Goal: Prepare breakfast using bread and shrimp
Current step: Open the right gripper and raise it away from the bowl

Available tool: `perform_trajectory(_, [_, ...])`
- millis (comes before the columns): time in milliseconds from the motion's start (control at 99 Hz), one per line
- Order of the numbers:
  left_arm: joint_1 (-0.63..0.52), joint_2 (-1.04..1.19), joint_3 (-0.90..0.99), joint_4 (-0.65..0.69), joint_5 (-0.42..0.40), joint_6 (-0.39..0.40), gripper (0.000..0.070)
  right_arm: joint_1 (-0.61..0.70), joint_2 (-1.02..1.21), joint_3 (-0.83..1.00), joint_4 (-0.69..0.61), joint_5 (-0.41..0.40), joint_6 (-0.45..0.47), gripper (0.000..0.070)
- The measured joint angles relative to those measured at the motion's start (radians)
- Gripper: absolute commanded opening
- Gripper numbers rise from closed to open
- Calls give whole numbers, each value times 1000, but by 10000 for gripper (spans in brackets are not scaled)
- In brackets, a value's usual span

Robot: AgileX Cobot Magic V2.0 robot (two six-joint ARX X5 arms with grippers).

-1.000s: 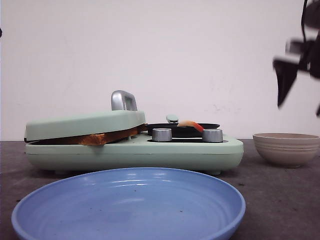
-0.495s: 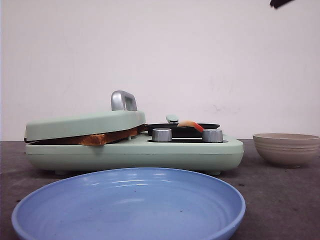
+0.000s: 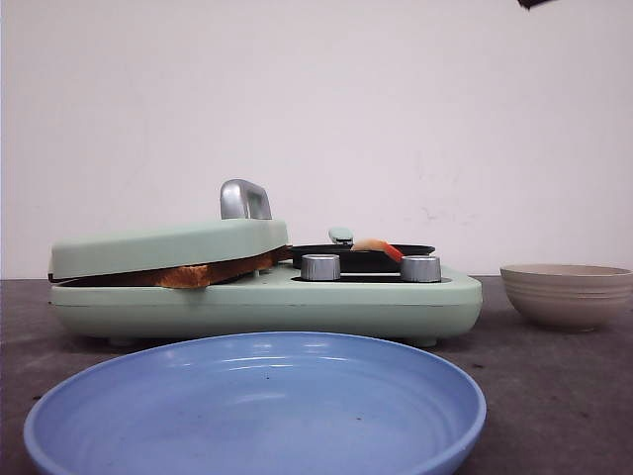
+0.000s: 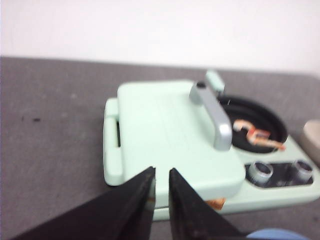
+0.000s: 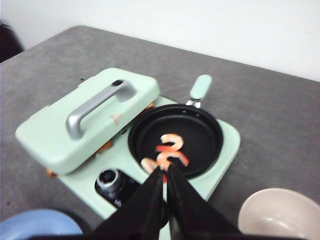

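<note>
The bread (image 3: pixel 188 275) lies inside the mint-green breakfast maker under its closed lid (image 3: pixel 168 245); only its brown crust edge shows, and a corner of the bread (image 4: pixel 216 202) pokes out in the left wrist view. The shrimp (image 3: pixel 378 245) lie in the black pan (image 5: pixel 200 130) on the maker's right side, pink-cream curls (image 5: pixel 170 145) with red-orange tails. My right gripper (image 5: pixel 165 168) hangs high above the pan, shut and empty; only a dark tip (image 3: pixel 539 3) shows in the front view. My left gripper (image 4: pixel 162 171) hovers over the lid's near edge, shut to a narrow slit, holding nothing.
A large blue plate (image 3: pixel 257 396) sits in front of the maker. A beige bowl (image 3: pixel 566 294) stands to its right. Two silver knobs (image 3: pixel 319 266) sit on the maker's front, and a metal handle (image 3: pixel 244 198) rises from the lid.
My right gripper has risen from the right side of the front view to its top edge. The maker, bread and shrimp have not moved.
</note>
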Motion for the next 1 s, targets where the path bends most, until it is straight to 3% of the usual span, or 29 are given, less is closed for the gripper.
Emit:
perform_trajectory(172, [0,-82,-94,-17,-19,-42,0,3,-85,-251,152,1,6,6])
perform_trajectory(364, [0,-92,-109,-82,-51,-103,0,3,-100,-410,206,24,21,6])
perform_trajectory(707, [0,-93,-109,-84,-53,-159,0,4,-106,-430,258,19,116,6])
perform_trajectory(1000, [0,-93,-109,-83,-53,-167,0,5,-106,-430,283,19,140,6])
